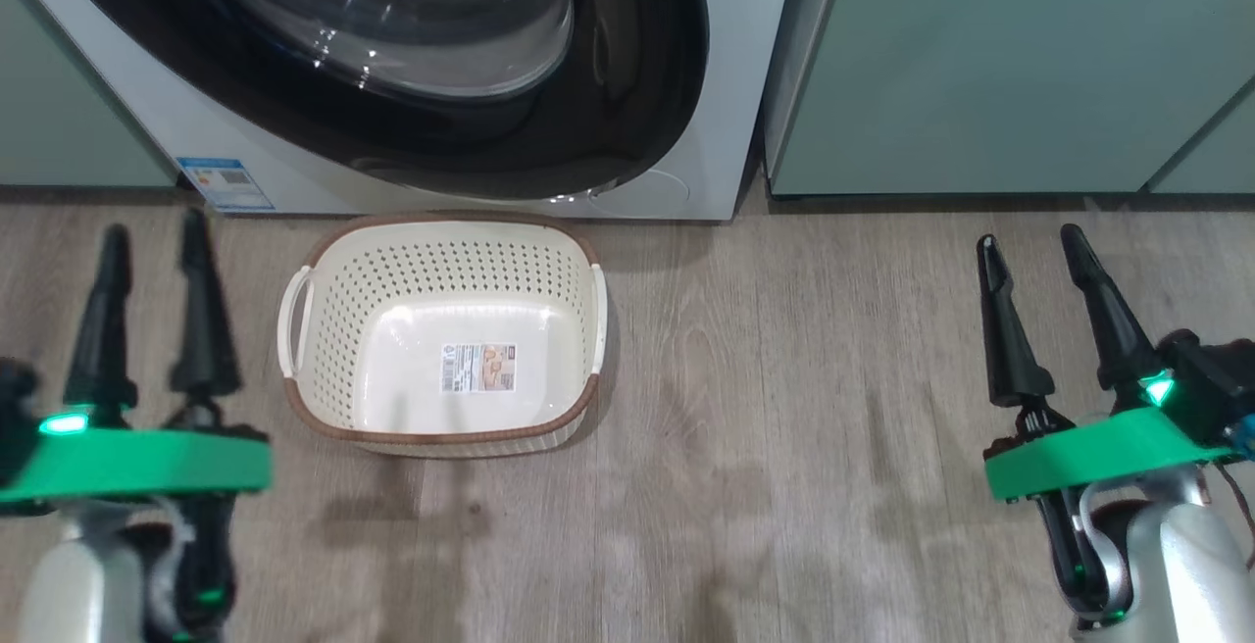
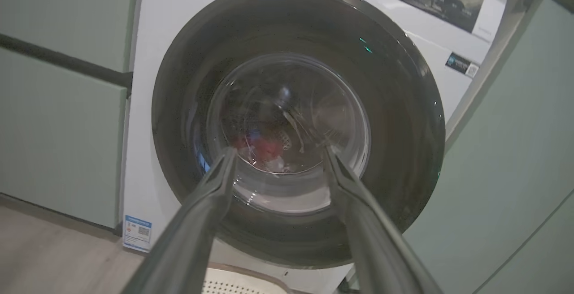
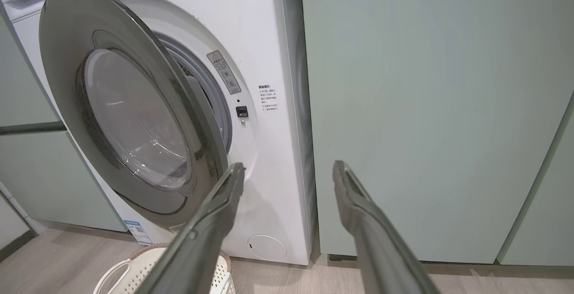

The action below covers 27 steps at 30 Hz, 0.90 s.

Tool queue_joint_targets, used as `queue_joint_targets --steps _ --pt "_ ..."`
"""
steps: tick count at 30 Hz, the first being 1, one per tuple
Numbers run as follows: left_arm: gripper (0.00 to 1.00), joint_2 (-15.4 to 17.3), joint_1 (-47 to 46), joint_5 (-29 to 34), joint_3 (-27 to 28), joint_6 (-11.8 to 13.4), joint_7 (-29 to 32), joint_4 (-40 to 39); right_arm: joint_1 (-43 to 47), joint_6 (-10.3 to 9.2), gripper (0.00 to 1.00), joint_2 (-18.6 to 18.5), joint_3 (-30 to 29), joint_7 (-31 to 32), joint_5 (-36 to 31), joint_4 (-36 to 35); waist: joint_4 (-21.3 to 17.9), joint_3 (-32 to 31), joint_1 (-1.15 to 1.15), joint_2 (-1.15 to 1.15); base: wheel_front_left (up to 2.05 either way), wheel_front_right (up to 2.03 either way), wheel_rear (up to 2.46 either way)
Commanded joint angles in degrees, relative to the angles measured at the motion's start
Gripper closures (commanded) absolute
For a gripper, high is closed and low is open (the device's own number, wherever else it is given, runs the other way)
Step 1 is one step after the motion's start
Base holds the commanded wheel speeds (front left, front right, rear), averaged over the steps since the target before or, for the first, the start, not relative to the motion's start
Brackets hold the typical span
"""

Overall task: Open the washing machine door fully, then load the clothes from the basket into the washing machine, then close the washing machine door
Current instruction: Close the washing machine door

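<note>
- Where the washing machine door [image 3: 134,114] hangs on its left-hand hinge, it stands partly swung out from the white washing machine [image 3: 278,150], and a strip of grey gasket [image 3: 215,101] shows behind its free edge.
- The clothes [image 2: 264,148] lie inside the drum — a patch of red with some white, seen through the door's clear glass bowl in the left wrist view.
- The basket [image 1: 441,261] sits on the wooden floor [image 1: 784,378] just in front of the machine, under the lower rim of the door; its bare bottom shows a label sticker [image 1: 477,368].
- The left gripper [image 1: 155,224] hovers to the left of the basket, fingers spread wide, with nothing between them.
- The right gripper [image 1: 1029,237] hovers well to the right of the basket — fingers also spread wide, gripping nothing.
- A blue label sticker [image 1: 225,182] is at the machine's lower left corner, and a round service flap [image 3: 267,247] is at its lower right.
- Pale green cabinets [image 1: 980,65] flank the machine on both sides.
</note>
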Motion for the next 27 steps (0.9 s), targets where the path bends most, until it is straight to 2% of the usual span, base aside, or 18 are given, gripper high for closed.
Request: queue_joint_targets --steps 1,5,11,27 --pt "0.00 1.7 -0.6 2.4 1.1 0.7 -0.6 -2.0 -0.2 0.00 0.00 -0.3 1.0 0.4 -0.5 -2.3 0.0 -0.3 0.00 0.00 0.00 0.00 0.00" --pt "0.00 3.0 1.1 9.8 -2.2 3.4 -0.2 -1.4 1.2 0.00 0.00 -0.3 0.5 1.4 -1.5 -2.2 0.0 -1.2 0.00 0.00 0.00 0.00 0.00" --pt "0.00 3.7 3.5 15.3 -5.0 5.5 0.1 0.3 3.2 0.00 0.00 -0.3 -0.3 1.6 -1.4 -1.3 0.0 -2.5 0.00 0.00 0.00 0.00 0.00" --pt "0.00 4.0 5.0 17.0 -6.4 6.9 0.4 3.1 4.3 0.00 0.00 -0.3 -0.6 1.9 -1.0 -1.2 0.2 -3.6 0.00 0.00 0.00 0.00 0.00"
